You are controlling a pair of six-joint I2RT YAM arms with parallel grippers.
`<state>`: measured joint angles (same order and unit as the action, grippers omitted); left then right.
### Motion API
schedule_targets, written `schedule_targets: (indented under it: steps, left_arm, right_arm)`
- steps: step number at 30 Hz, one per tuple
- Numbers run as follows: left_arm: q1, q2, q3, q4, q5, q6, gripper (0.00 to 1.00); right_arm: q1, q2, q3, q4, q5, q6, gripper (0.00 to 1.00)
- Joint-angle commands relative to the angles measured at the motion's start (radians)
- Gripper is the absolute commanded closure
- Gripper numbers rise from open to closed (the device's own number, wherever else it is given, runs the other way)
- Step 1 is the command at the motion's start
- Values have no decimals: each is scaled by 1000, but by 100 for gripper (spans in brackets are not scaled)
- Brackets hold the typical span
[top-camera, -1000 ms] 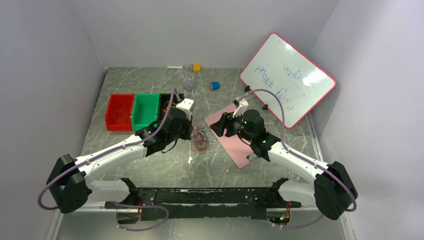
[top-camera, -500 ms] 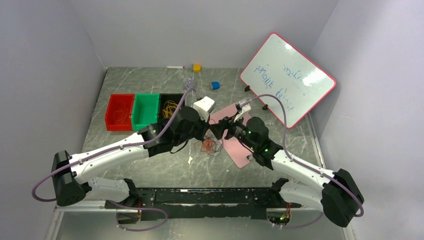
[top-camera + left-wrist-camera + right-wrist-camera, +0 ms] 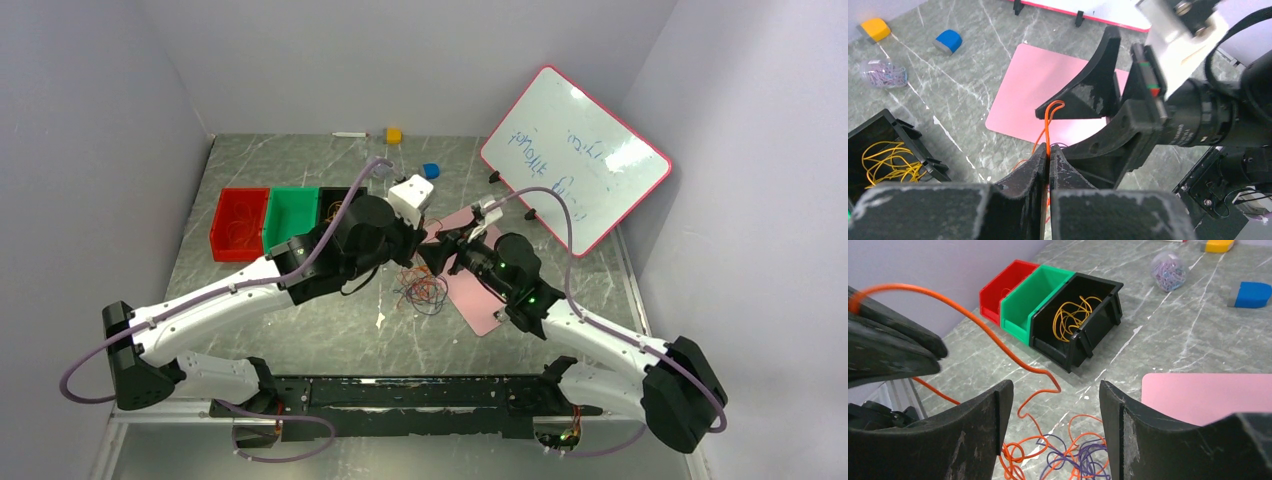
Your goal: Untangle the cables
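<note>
At your ten o'clock on the table stand a red bin (image 3: 239, 226), a green bin (image 3: 291, 220) and a black bin (image 3: 1074, 320), touching side by side. A yellow cable (image 3: 1073, 311) lies coiled in the black one.

Just right of the bins, near the table's centre, your left gripper (image 3: 1048, 159) is raised with its jaws pressed together on an orange cable (image 3: 1047, 131). A short loop of that cable stands up above the fingertips, and the rest trails down to the table. It ends in the heap of cables (image 3: 424, 291), orange and dark purple-blue strands knotted together on the marble at the left gripper's five o'clock.

Facing it from the three o'clock side, your right gripper (image 3: 1054, 386) has its jaws well apart with nothing between them. Its upper finger is close to the orange loop; you cannot tell if they touch.

Under the right gripper lies a pink mat (image 3: 482, 293). A whiteboard (image 3: 575, 160) leans at two o'clock.
</note>
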<state>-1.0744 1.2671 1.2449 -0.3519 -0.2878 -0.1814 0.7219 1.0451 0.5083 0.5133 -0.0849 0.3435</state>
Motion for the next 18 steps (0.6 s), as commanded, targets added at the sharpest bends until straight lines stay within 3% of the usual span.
schedule_targets:
  steps: [1, 9, 13, 18]
  left_arm:
    - [-4, 12, 51, -15, 32, 22, 93]
    - [-3, -14, 61, 16, 31, 10, 93]
    - [5, -6, 114, 21, 14, 35, 93]
    - [31, 11, 223, 3, 13, 86, 93]
  right_arm:
    - [2, 36, 8, 68, -15, 18, 33]
    - [4, 123, 16, 139, -46, 64, 37]
    - [7, 208, -1, 152, -148, 84, 40]
    - [33, 270, -55, 198, -142, 114, 47]
